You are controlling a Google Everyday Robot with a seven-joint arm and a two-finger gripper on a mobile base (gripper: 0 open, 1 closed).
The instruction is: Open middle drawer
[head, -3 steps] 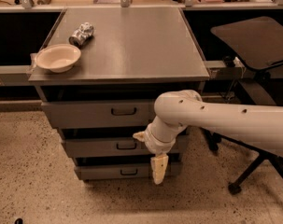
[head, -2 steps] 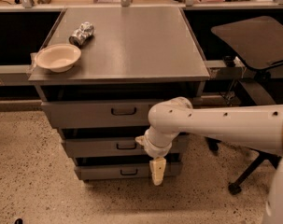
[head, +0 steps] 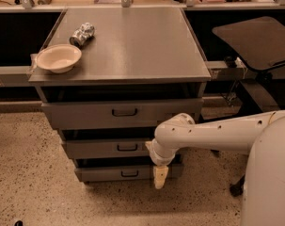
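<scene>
The middle drawer [head: 95, 149] is the medium grey front in the cabinet, with a small dark loop handle [head: 127, 147] at its centre. It sits between the taller top drawer [head: 76, 115] and the narrow bottom drawer [head: 104, 173]. My gripper [head: 160, 177] hangs pointing down at the end of the white arm [head: 212, 133]. It is to the right of the middle drawer's handle and below it, in front of the right part of the bottom drawer. It is not touching the handle. The arm's wrist covers the middle drawer's right end.
On the cabinet top [head: 132, 46] stand a cream bowl [head: 58, 58] at the left edge and a crushed silver can [head: 82, 34] behind it. A dark office chair [head: 257, 41] stands to the right. Speckled floor [head: 29, 173] lies in front.
The arm's wrist has dropped lower and the gripper has sunk slightly in front of the drawers. The drawers have not moved.
</scene>
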